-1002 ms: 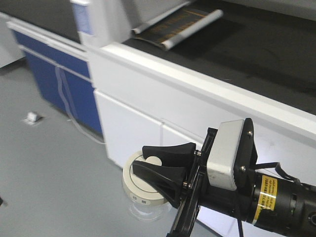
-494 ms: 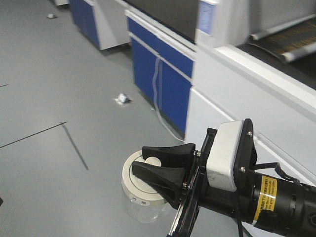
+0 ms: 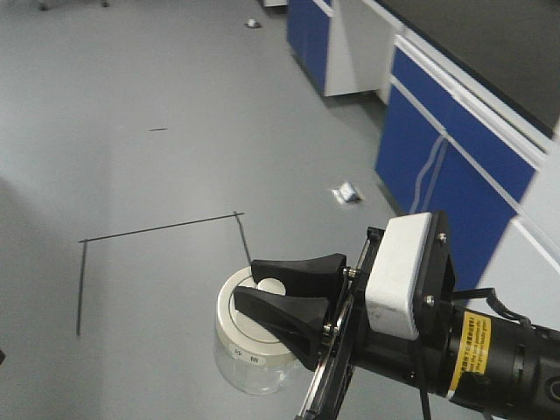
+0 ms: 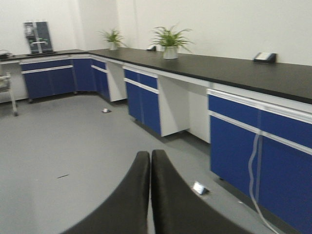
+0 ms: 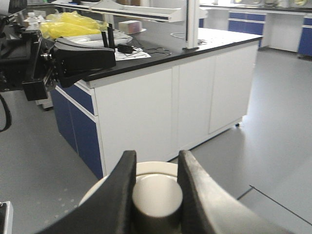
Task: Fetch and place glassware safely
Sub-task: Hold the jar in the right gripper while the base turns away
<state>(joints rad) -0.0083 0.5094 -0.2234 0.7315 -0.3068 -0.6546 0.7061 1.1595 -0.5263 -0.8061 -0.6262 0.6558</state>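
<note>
The glassware (image 3: 248, 343) is a squat clear jar with a round cream-white lid, hanging above the grey floor in the front view. My right gripper (image 3: 249, 282) reaches in from the lower right, its black fingers shut on the lid's raised centre knob. In the right wrist view the knob (image 5: 157, 195) sits clamped between the two fingers of the right gripper (image 5: 157, 161), with the lid rim showing behind them. My left gripper (image 4: 150, 155) is shut, fingers pressed together with nothing between them; it does not show in the front view.
Blue-fronted cabinets (image 3: 437, 166) under a black worktop run along the right, with a small crumpled scrap (image 3: 348, 193) on the floor beside them. Black tape lines (image 3: 157, 227) mark the floor. A white-panelled island bench (image 5: 161, 112) stands ahead in the right wrist view. Potted plants (image 4: 169, 39) sit on the counter.
The whole view has swung away from the white bench to open floor and blue cabinets. The jar hangs in my right gripper just as before.
</note>
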